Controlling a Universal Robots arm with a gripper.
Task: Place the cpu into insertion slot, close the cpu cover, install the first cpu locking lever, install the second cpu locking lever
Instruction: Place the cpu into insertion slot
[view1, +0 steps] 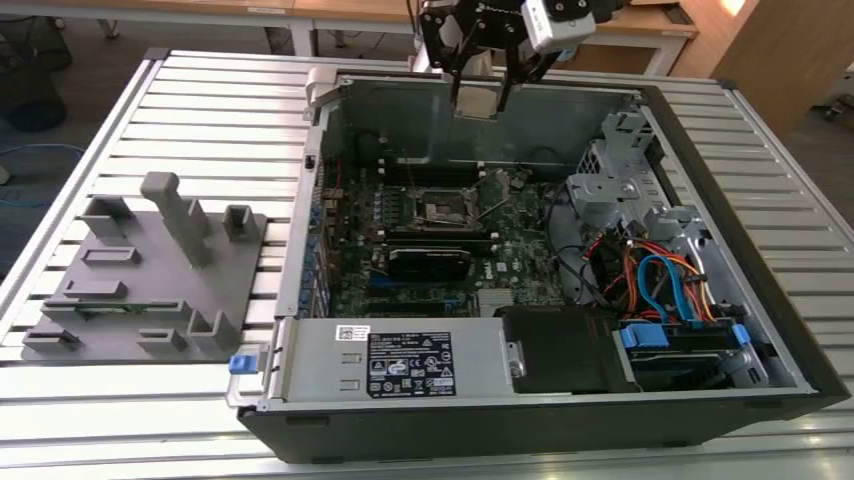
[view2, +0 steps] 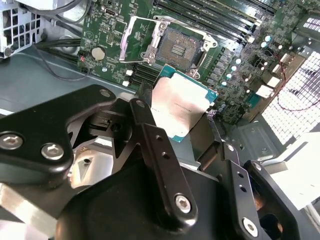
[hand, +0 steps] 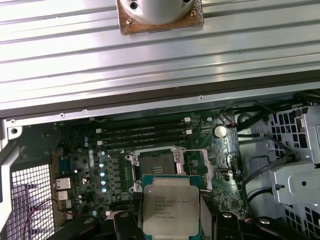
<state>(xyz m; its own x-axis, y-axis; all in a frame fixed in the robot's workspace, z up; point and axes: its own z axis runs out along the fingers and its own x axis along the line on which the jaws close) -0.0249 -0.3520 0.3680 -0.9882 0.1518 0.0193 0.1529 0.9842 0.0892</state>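
Gripper (view1: 478, 92) is closed on the cpu (view1: 475, 104), pinching it by two opposite edges between the black fingers (view2: 146, 107). In the exterior view the chip hangs raised over the far wall of the open computer case (view1: 534, 430), well apart from the insertion slot (view1: 441, 207) on the green circuit board (view1: 514, 215).

In both wrist views the cpu (view2: 184, 100) lies flat between the fingers, its silver-grey metal top turned up toward the cameras. Its outline is close to square, so no long axis can be told. In the first wrist view the chip (hand: 170, 205) has its edges roughly parallel to those of the slot (hand: 156, 165).

The slot (view2: 177, 48) stands uncovered with its dark centre showing. The cpu cover (view2: 131, 46) is swung up, tilted beside it. A grey fixture (view1: 147, 290) lies at the exterior view's left of the case.
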